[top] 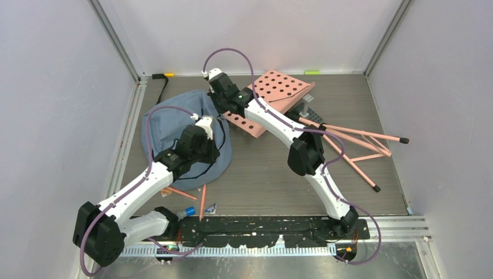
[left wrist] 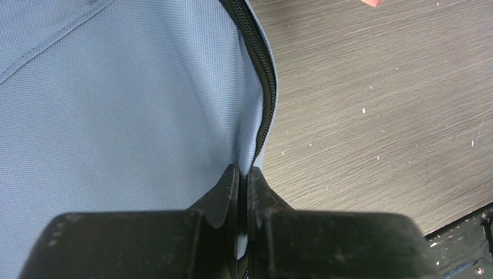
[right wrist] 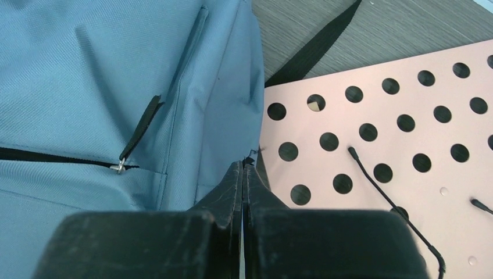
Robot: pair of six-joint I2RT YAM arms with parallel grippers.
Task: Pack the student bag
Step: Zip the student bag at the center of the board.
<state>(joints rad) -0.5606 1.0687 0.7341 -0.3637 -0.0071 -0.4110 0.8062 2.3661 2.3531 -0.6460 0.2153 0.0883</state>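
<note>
The student bag (top: 168,125) is soft dusty-blue fabric and lies flat on the table at the left. My left gripper (top: 214,152) is at the bag's near right edge. In the left wrist view it (left wrist: 244,171) is shut on the bag's (left wrist: 116,104) black-zippered edge, with blue fabric between the jaws. My right gripper (top: 218,106) is at the bag's far right corner, beside the pink board. In the right wrist view it (right wrist: 243,165) is shut at the bag's (right wrist: 87,70) edge, with a small black bit pinched at the tips. A zipper pull (right wrist: 136,136) hangs on the bag's front.
A pink perforated board (top: 282,90) lies right of the bag, also in the right wrist view (right wrist: 395,145), with thin black cables across it. Pink rods with black tips (top: 354,142) spread at the right. Orange pencils (top: 202,202), a blue-capped item (top: 189,211) and a small packet (top: 210,207) lie near the front rail.
</note>
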